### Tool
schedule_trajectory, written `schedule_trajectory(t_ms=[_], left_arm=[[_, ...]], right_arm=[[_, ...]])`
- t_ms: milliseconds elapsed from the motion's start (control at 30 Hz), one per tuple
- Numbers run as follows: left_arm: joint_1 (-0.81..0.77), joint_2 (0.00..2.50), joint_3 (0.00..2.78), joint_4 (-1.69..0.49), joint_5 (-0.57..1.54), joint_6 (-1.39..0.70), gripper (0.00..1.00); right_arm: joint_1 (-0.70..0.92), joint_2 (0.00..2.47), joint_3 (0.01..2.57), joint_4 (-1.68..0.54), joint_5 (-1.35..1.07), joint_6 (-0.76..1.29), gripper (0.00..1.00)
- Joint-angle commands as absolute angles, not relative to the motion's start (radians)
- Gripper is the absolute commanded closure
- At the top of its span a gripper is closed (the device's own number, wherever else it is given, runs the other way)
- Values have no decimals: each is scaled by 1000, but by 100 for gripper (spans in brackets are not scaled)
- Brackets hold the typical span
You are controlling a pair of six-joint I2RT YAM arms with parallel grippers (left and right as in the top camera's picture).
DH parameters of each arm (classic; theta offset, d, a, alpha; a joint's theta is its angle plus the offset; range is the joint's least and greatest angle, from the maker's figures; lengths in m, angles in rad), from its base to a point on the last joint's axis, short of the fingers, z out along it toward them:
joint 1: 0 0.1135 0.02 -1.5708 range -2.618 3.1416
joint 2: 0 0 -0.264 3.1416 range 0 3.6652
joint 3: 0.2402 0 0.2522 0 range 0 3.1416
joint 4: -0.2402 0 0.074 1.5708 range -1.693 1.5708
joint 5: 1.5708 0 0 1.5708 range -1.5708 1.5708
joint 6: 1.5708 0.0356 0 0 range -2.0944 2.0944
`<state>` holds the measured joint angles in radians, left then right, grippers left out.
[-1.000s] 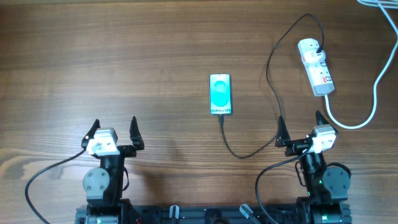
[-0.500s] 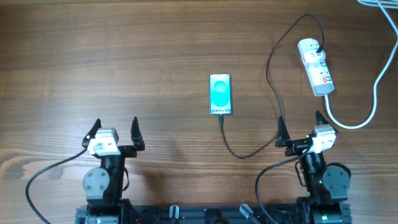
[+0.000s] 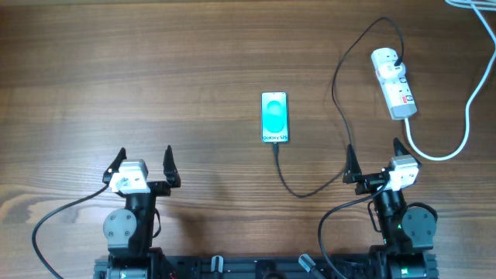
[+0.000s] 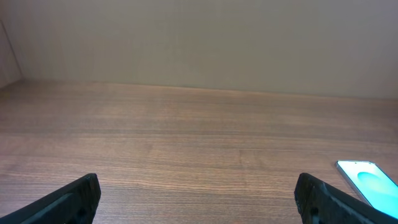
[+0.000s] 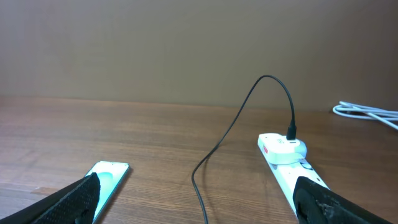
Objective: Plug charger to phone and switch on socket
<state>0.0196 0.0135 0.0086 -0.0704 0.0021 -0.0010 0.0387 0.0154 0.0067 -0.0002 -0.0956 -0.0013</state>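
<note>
Overhead view of a brown wooden bench [image 3: 155, 62] with two robot arms along its near edge.

At the left, the left pincer [image 3: 143, 159] hovers released, its fingers spread wide and gripping nothing.

At the centre lies the phone [image 3: 274, 117], flat with its teal screen up. Its long axis runs from the robot's side toward the far side, and the end with the lettering points at the robot.

The charger [image 3: 291, 188] is a thin black cable. Its small plug tip lies just beside the phone's near end, roughly in line with the phone. Whether it is seated cannot be told.

The cable loops rightward past the right pincer [image 3: 373, 151], which is also released and empty, one fingertip very near the cable.

At the far right sits the socket [image 3: 394, 93], its long axis also near-to-far, slightly tilted. The white adapter [image 3: 385, 58] is at its far end, and the thick white cord [image 3: 457, 147] leaves its near end.

Risks, as a judgement: the loose phone will probably slide away when the plug is pushed, unless the other arm steadies it. The springy cable may twist the tip off line. The right pincer may snag the loop and drag the phone or the socket.
</note>
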Motion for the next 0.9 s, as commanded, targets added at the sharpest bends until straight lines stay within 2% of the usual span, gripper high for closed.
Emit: schedule_trajectory(t_ms=[0,867], left_arm=[[24,3,6,-79,26,18,0],[24,3,6,-76,26,45,0]], right_arm=[[42,5,5,2,-81,1,0],[42,5,5,2,-81,1,0]])
